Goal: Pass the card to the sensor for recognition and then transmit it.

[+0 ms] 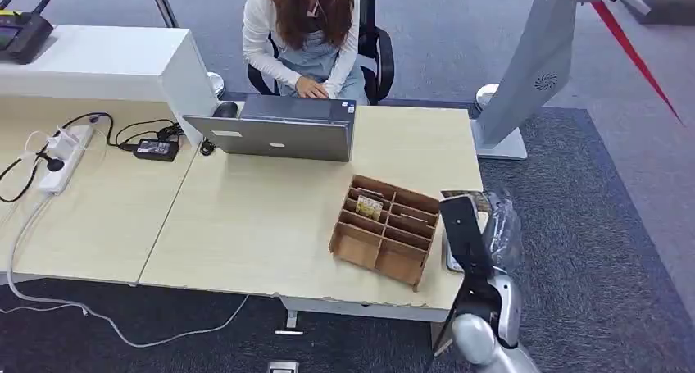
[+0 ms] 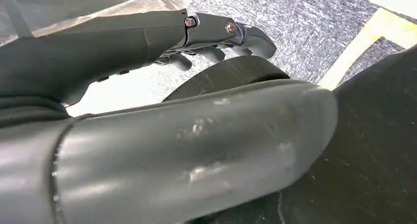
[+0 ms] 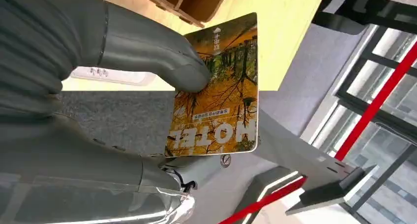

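My right hand (image 3: pixel 147 51) pinches an orange hotel card (image 3: pixel 223 96), with the thumb pressed on its printed face. From the head view the right hand (image 1: pixel 469 234) hovers at the table's right edge, beside the wooden box, and the card (image 1: pixel 465 196) sticks out past it. A flat white sensor (image 3: pixel 110 75) lies on the table under the hand. My left hand (image 2: pixel 216 32) hangs over the carpet with its fingers together and nothing in them.
A wooden box (image 1: pixel 385 229) with several compartments stands on the table (image 1: pixel 246 217) and has a card (image 1: pixel 369 206) in one slot. A person (image 1: pixel 303 29) sits behind a laptop (image 1: pixel 279 135). A grey kiosk (image 1: pixel 524 78) stands right of the table. A power strip (image 1: pixel 65 156) and cables lie left.
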